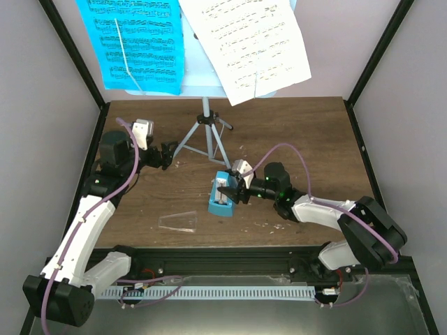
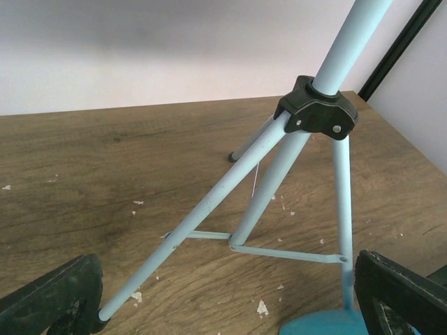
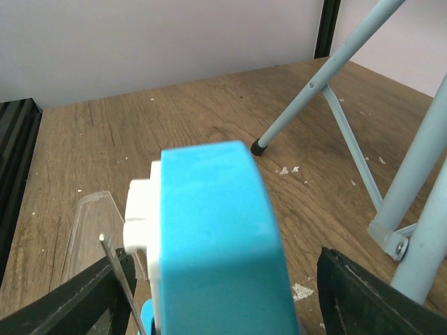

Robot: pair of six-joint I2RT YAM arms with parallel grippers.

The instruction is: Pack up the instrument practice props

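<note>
Metronome [image 1: 218, 204] outside its clear cover [image 1: 178, 222]

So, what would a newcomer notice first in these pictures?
The pale blue music stand at the back centre, carrying a cyan sheet and a white sheet. Then the teal metronome mid-table, between the fingers of the open right gripper, its clear cover lying apart to the left.

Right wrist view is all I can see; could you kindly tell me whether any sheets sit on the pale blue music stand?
Observer: Yes, a cyan music sheet and a white music sheet rest on the pale blue perforated metal music stand.
Operator: Thank you; where is the left end effector?
Observer: The left end effector is open, facing the stand's thin tripod legs and gripping nothing.
</note>
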